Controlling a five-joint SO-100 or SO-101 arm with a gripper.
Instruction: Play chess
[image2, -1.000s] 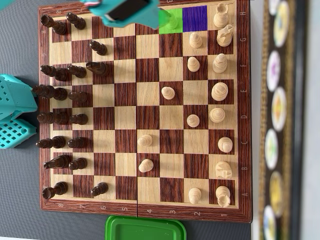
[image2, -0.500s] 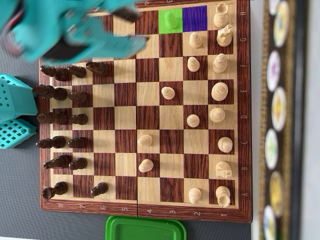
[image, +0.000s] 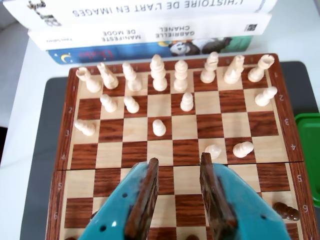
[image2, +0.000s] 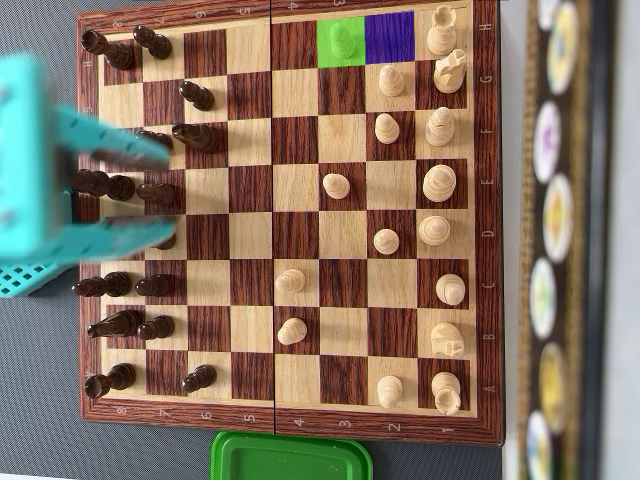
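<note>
The wooden chessboard fills the overhead view, with dark pieces on its left side and light pieces on its right. One light pawn stands on a green-tinted square at the top, next to an empty purple-tinted square. My teal gripper hangs blurred over the dark pieces at mid-left. It is open and holds nothing. In the wrist view the gripper shows bare squares between its brown-padded fingers, and the light pieces stand beyond it.
A green lidded box lies against the board's lower edge in the overhead view and shows at the right edge in the wrist view. A stack of books borders the light side. The teal arm base sits left of the board.
The gripper swung from the board's top edge down to the middle left, over the dark pieces. The pawn stays on the green square. No piece moved.
</note>
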